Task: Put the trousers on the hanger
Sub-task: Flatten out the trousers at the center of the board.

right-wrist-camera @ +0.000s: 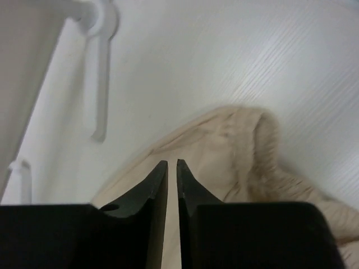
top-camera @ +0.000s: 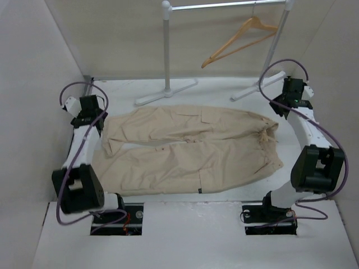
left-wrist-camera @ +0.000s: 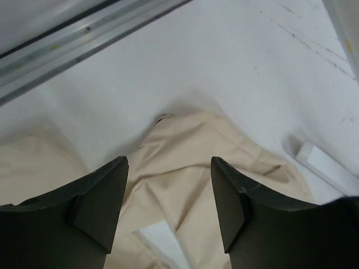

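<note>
The trousers (top-camera: 190, 150) lie flat before the clothes rail (top-camera: 224, 5), long axis side to side, with the waist beneath the right gripper (right-wrist-camera: 172, 168), its fingers pinched together on nothing, the cuffs beneath the spread-fingered left gripper (left-wrist-camera: 168, 163), and the hanger (top-camera: 238, 39) hanging at the rail's right end.

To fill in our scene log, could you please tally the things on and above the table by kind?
Trousers: 1
Hanger: 1
Rail: 1
Arms: 2
Total: 5
</note>
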`<state>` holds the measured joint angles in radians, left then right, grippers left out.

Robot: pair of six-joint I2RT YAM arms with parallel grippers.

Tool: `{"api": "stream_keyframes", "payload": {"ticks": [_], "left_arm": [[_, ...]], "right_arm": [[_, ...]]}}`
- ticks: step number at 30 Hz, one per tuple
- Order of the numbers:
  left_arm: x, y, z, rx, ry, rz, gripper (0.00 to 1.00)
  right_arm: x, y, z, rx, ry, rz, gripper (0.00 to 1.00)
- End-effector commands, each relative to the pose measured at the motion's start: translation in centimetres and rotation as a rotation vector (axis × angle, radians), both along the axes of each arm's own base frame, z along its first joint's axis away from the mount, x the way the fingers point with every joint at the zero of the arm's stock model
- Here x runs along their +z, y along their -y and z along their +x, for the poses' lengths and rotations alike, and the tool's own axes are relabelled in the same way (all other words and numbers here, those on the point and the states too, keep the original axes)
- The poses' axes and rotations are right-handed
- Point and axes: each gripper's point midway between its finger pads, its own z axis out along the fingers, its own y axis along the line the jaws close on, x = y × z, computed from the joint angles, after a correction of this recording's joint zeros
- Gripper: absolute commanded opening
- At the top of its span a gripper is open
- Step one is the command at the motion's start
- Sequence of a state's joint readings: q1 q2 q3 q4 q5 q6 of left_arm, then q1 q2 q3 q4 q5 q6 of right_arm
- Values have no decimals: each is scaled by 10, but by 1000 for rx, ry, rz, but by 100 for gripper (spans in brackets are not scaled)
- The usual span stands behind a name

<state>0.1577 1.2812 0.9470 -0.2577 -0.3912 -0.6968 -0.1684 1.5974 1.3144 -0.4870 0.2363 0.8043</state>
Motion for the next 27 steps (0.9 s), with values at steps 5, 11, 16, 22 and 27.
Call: {"api": "stream_keyframes", "payload": {"ticks": [5, 11, 16, 22, 27], "left_arm": [[-78, 12, 70, -124, -184, -208, 58], [-110, 6, 84, -158, -287, -166, 56], [-96, -10, 96, -89, -264, -142, 7], [-13, -43, 125, -4, -125, 5, 3], [-35, -56, 144, -4, -238, 38, 20]], "right_arm": [[6, -107, -32, 325, 115, 6, 11], [-17, -182, -83, 555, 102, 66, 40], [-46, -204, -120, 590, 49, 88, 58], [-69, -198, -133, 576, -7, 99, 61], [-66, -194, -135, 577, -14, 81, 65]]}}
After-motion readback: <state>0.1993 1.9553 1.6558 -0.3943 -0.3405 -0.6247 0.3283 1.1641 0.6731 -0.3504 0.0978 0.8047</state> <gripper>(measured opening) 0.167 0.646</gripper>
